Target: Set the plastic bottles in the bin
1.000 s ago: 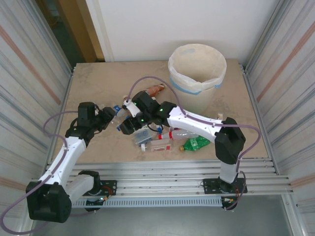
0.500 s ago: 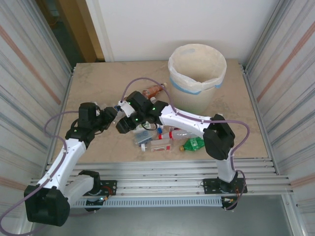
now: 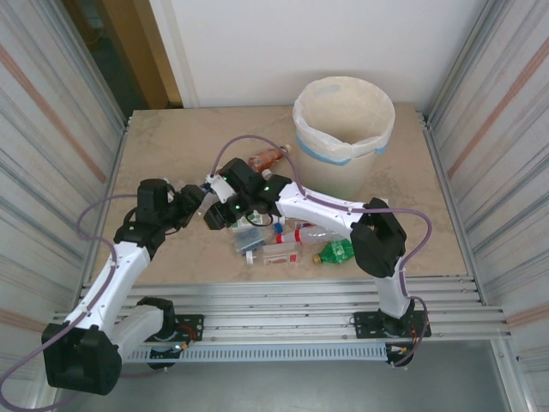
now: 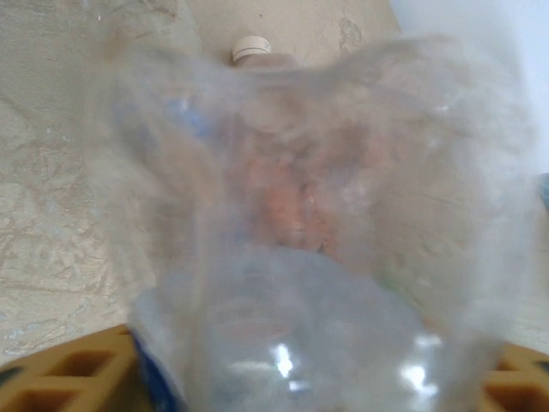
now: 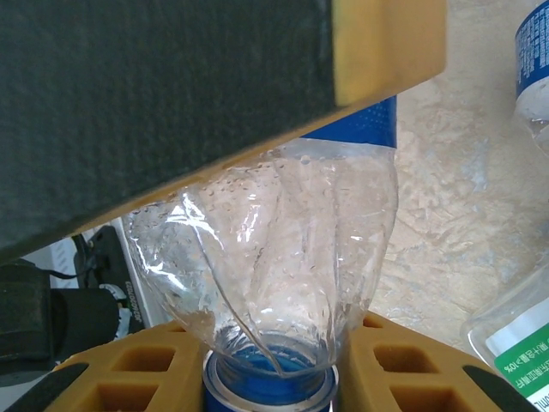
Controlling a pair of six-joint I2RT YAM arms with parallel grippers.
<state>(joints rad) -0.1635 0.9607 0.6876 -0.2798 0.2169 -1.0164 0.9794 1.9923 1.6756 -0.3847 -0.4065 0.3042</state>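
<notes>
Beige tabletop (image 3: 171, 146) between ribbed metal walls. Mid-table, the left gripper (image 3: 196, 203) clamps the body of a crumpled clear bottle (image 5: 274, 249), while the right gripper (image 5: 270, 382) pinches its blue-capped neck. Just right lies a green bottle (image 3: 340, 251) among others. The cream bin (image 3: 343, 176) stands at the far right, well apart.

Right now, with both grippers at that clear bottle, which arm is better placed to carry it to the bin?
Probably right. The right gripper grips the blue cap of the clear bottle, and the bin stands far right, on that arm's side. The left gripper is farther from it.
</notes>
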